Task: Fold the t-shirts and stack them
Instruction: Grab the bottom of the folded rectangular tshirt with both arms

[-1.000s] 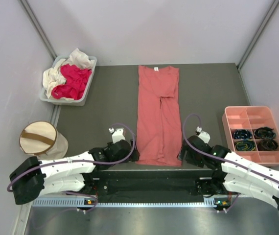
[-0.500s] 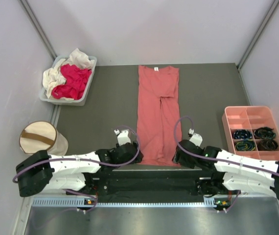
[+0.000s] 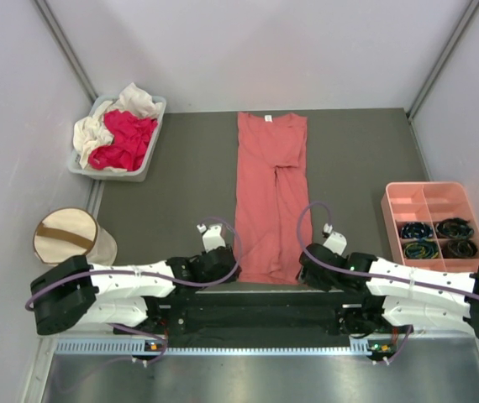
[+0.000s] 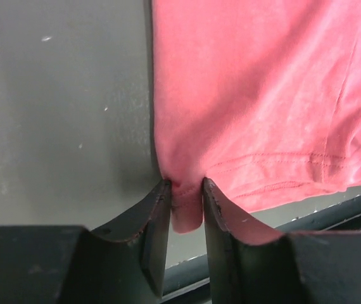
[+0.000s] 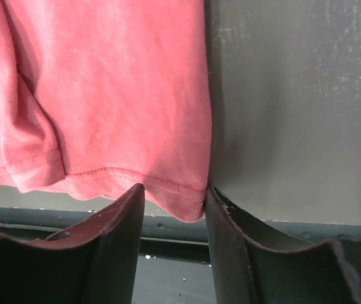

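The salmon-pink t-shirt (image 3: 271, 193) lies flat as a long narrow strip down the middle of the dark mat, neck label at the far end. My left gripper (image 3: 229, 267) (image 4: 187, 202) is at its near left hem corner, shut on a bunched bit of the shirt (image 4: 263, 95). My right gripper (image 3: 307, 267) (image 5: 174, 196) straddles the near right hem corner of the shirt (image 5: 104, 82). Its jaws stand apart, with the cloth flat between them and touching the right finger. A magenta-red t-shirt (image 3: 126, 138) and a cream-white one (image 3: 92, 130) lie crumpled in a bin at the far left.
The grey bin (image 3: 153, 107) holding the crumpled shirts stands at the mat's far left corner. A cream drum-shaped fabric bin (image 3: 71, 239) stands at the near left. A salmon-pink compartment tray (image 3: 407, 201) with dark coiled items sits at the right. The table's near edge runs just under both grippers.
Both arms slid inward to the shirt's near hem corners. The left jaws narrowed onto the left corner. The right jaws narrowed around the right corner.
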